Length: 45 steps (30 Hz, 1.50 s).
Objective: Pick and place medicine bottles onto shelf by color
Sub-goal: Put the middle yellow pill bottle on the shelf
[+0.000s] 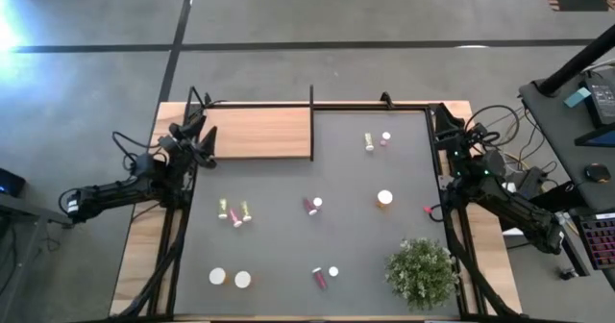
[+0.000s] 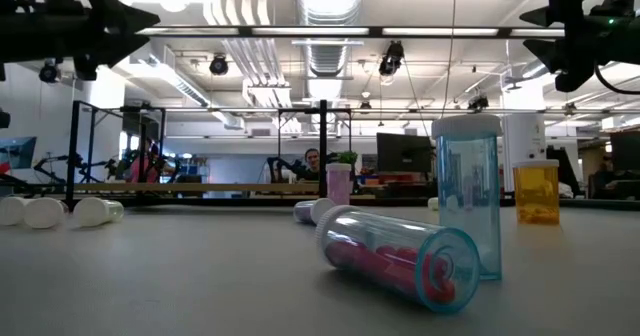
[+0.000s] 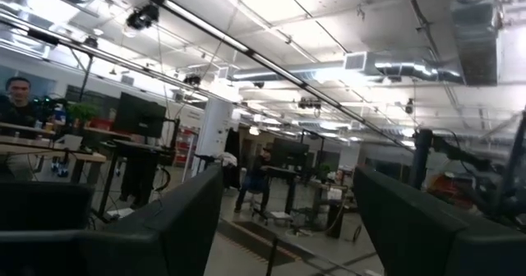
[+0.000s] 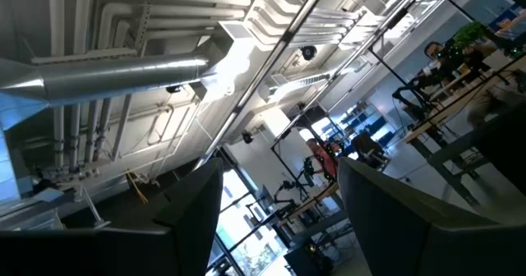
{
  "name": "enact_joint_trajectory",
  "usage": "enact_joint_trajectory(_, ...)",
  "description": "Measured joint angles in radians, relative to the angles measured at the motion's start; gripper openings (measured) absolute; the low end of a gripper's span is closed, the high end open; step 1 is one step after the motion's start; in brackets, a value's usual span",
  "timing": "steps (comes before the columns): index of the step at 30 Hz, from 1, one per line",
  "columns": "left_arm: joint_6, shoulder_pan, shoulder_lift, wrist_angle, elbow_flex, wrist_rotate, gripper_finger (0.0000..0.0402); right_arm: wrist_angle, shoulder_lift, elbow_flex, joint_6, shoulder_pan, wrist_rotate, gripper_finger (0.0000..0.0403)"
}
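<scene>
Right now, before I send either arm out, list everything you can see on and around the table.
shelf: one, light wood, far-left corner of the table, nothing on it.
medicine bottles: about a dozen, white-capped with pink, orange, yellow-green or white bodies, scattered over the table; none on the shelf.
pair near the far right: two, yellow-green and pink.
orange bottle: one, right of centre.
pair at the near left: two, both white-capped.
plant: one, bushy green, near-right corner.
left tool: open, empty, raised by the shelf's left end.
right tool: open, empty, raised at the table's far-right edge.
</scene>
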Motion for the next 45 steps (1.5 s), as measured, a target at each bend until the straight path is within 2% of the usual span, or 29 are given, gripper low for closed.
enact_joint_trajectory(8,-0.001,0.000,0.009,-0.006,0.068,-0.116,0.0259,0.000,0.000,0.000,0.000,0.000,0.000,0.0231)
enact_joint_trajectory(12,0.001,0.000,0.055,-0.028,0.139,-0.119,0.0259,0.000,0.000,0.000,0.000,0.000,0.000,0.0231)
enact_joint_trajectory(16,-0.008,0.000,0.136,-0.167,0.262,-0.119,0.0259,0.000,0.000,0.000,0.000,0.000,0.000,0.0231)
enact_joint_trajectory(22,-0.030,0.000,0.324,-0.503,0.533,-0.119,0.0259,0.000,0.000,0.000,0.000,0.000,0.000,0.0231)
enact_joint_trajectory(25,-0.145,0.000,0.427,-0.720,0.668,-0.128,0.0259,0.000,0.000,0.000,0.000,0.000,0.000,0.0231)
enact_joint_trajectory(32,-0.592,0.000,0.629,-1.303,0.956,-0.134,0.0259,0.000,0.000,0.000,0.000,0.000,0.000,0.0231)
enact_joint_trajectory(39,-0.959,0.000,0.854,-1.683,1.145,-0.012,0.0259,0.000,0.000,0.000,0.000,0.000,0.000,0.0231)
enact_joint_trajectory(45,-1.234,0.003,0.983,-1.909,1.199,0.190,0.0259,0.000,0.000,0.000,0.000,0.000,0.000,0.0231)
